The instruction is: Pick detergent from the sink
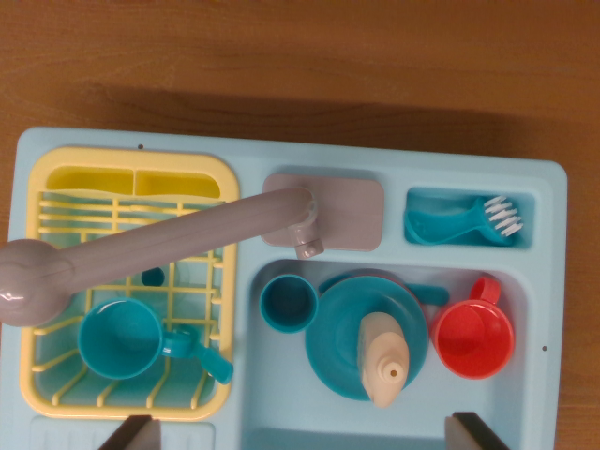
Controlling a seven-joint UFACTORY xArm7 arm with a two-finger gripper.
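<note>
The hand point(300, 433) is hanging wide open, holding nothing, its fingertips point(131, 433) straddling the sink point(281, 394) near the detergent point(382, 358).

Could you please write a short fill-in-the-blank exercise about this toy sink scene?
1. The cream detergent bottle lies on a teal ____.
2. The cup at the basin's right end is ____.
3. The grey faucet swings over the ____ dish rack.
4. The brush has ____ bristles.

Answers: plate; red; yellow; white
</note>
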